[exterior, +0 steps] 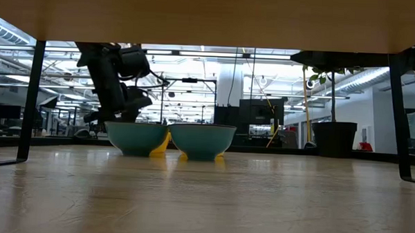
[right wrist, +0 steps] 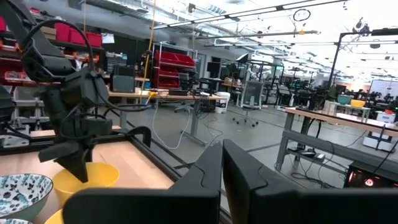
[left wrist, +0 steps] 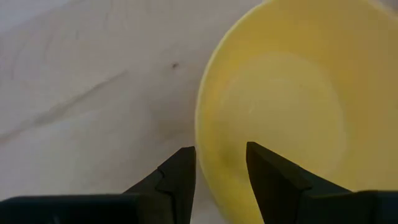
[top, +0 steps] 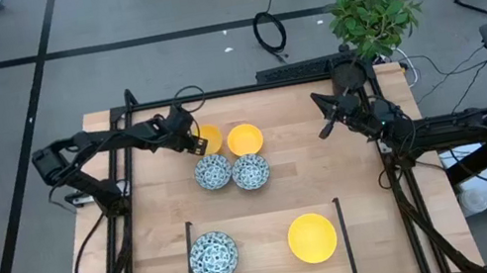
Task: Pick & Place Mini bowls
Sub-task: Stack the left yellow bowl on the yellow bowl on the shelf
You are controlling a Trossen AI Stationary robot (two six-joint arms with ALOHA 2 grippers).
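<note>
Two yellow mini bowls sit side by side near the table's far edge: one (top: 211,139) under my left gripper (top: 196,143) and one (top: 244,139) to its right. Two blue-patterned bowls (top: 213,172) (top: 251,171) rest just in front of them. Another patterned bowl (top: 213,256) and a yellow bowl (top: 313,238) sit by the near edge. My left gripper (left wrist: 221,165) is open, with one finger inside and one outside the left yellow bowl's rim (left wrist: 205,155). My right gripper (right wrist: 221,180) is shut and waits raised at the far right (top: 328,121).
A black frame (top: 192,256) borders the two near bowls on the left and right. A potted plant (top: 373,13) stands past the far right corner. Black rails (top: 245,88) run along the far edge. Bare wood (top: 351,178) lies right of the bowl cluster.
</note>
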